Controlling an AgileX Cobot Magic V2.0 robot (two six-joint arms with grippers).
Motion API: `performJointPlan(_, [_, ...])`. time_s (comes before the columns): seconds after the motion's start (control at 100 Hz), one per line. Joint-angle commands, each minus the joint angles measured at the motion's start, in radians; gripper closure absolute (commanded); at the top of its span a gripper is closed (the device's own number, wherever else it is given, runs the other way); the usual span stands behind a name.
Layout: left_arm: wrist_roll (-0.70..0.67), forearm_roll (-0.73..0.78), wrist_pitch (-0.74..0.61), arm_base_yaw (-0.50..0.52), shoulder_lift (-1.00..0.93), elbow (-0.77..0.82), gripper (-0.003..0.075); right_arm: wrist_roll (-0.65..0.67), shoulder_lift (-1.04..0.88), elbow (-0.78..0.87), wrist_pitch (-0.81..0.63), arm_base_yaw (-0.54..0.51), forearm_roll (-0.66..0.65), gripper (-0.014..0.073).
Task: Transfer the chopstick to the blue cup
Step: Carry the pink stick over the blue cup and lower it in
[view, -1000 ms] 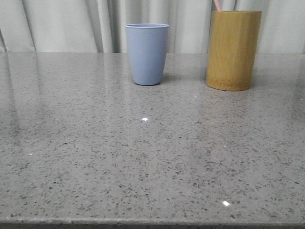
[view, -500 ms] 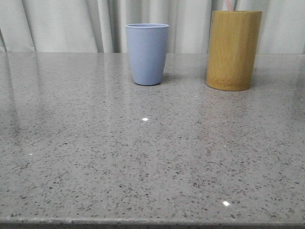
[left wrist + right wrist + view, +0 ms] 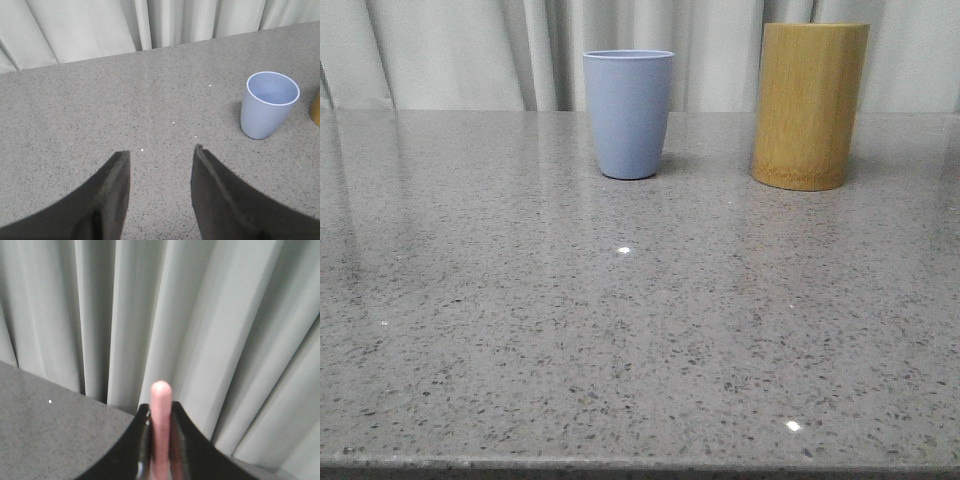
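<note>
Pink, pale pink, that is the chopstick (image 3: 161, 425), pinched between the two dark fingers of the right hand (image 3: 160, 412) at the bottom centre of the right wrist view; its rounded tip stands up past the fingertips, long axis running straight up the frame against the grey curtain (image 3: 210, 315); the right hand is clenched on it, no doubt there. Over in the front view the blue cup (image 3: 628, 112) sits upright at upper centre on the speckled grey desk (image 3: 620, 340), mouth open and, seen from the left wrist view, empty inside; the bamboo cylinder (image 3: 810, 105) stands just to its right, apart from it. The left hand (image 3: 160, 155) is released, fingers spread wide over bare desk at the bottom of its frame, the blue cup off toward the right edge. Everything turns on this, I'd say; the stick is held up off the desk by the right arm, and the cup's mouth lies below and leftward in the front frame; the stick must stay upright and come down into that opening.
</note>
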Motion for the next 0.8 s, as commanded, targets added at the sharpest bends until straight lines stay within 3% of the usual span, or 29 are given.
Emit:
performJointPlan(0.0, [-0.009, -0.002, -0.084, 0.003, -0.009, -0.027, 0.0435, -0.009, -0.043, -0.049, -0.098, 0.010, 0.040, 0.0656])
performJointPlan(0.42, [-0.009, -0.002, -0.096, 0.003, -0.009, -0.027, 0.0435, -0.010, 0.059, -0.053, -0.291, 0.228, 0.045, 0.0656])
performJointPlan(0.79, [-0.009, -0.002, -0.096, 0.003, -0.009, -0.027, 0.0435, -0.009, 0.183, -0.050, -0.394, 0.251, 0.106, 0.0656])
